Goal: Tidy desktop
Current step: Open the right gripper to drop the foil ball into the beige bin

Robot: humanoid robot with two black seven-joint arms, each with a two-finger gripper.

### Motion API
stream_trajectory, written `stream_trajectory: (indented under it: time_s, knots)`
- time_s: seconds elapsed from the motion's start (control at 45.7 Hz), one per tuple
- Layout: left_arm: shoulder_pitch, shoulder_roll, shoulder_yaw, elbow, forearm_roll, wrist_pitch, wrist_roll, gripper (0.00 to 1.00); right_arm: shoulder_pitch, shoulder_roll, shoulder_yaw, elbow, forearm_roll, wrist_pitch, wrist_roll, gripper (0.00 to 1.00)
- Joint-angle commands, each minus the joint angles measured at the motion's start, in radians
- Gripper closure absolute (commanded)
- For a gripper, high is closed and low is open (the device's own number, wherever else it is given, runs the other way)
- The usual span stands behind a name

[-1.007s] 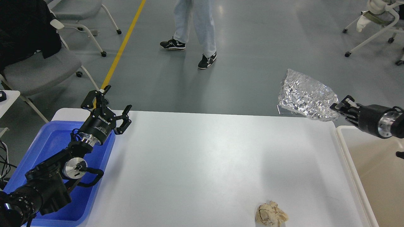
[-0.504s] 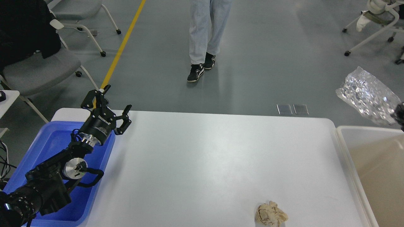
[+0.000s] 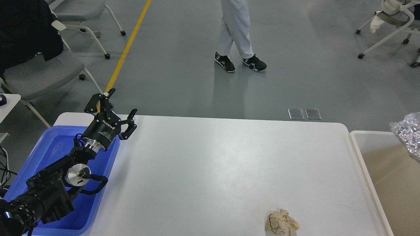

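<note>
The desk (image 3: 210, 164) fills the middle of the scene, white and nearly bare, with a blue bin (image 3: 52, 147) on its left end and a cream tray (image 3: 357, 154) just beside its right end. The left gripper (image 3: 113, 108) hangs over the bin's far right corner, its fingers (image 3: 131, 126) spread wide and holding nothing. The right gripper is out of sight, so I cannot tell how its fingers stand. A crumpled foil bag (image 3: 408, 131) shows at the far right edge, above the tray; whether it is held I cannot tell. If it drops while only partly over the tray, it could catch the rim and slide off. A paper wad (image 3: 282, 223) lies at the desk's near edge; a clumsy reach could nudge it off. A person (image 3: 238, 36) walks past the far side, so a wide swing is risky.
</note>
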Motion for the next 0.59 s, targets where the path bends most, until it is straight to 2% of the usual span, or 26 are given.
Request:
stream_trajectory:
  time_s: [0.0, 0.131, 0.263, 0.569]
  knots:
    - [0.0, 0.0, 0.0, 0.0, 0.0, 0.0, 0.0, 0.0, -0.098, 0.061, 0.004, -0.075, 0.102, -0.012, -0.005, 1.0]
    - [0.0, 0.0, 0.0, 0.0, 0.0, 0.0, 0.0, 0.0, -0.123, 0.087, 0.005, -0.08, 0.113, -0.014, -0.009, 1.0]
    - [0.0, 0.0, 0.0, 0.0, 0.0, 0.0, 0.0, 0.0, -0.143, 0.098, 0.024, -0.08, 0.146, -0.02, -0.037, 1.0]
    - [0.0, 0.0, 0.0, 0.0, 0.0, 0.0, 0.0, 0.0, -0.16, 0.13, 0.025, -0.08, 0.148, -0.037, -0.038, 1.0]
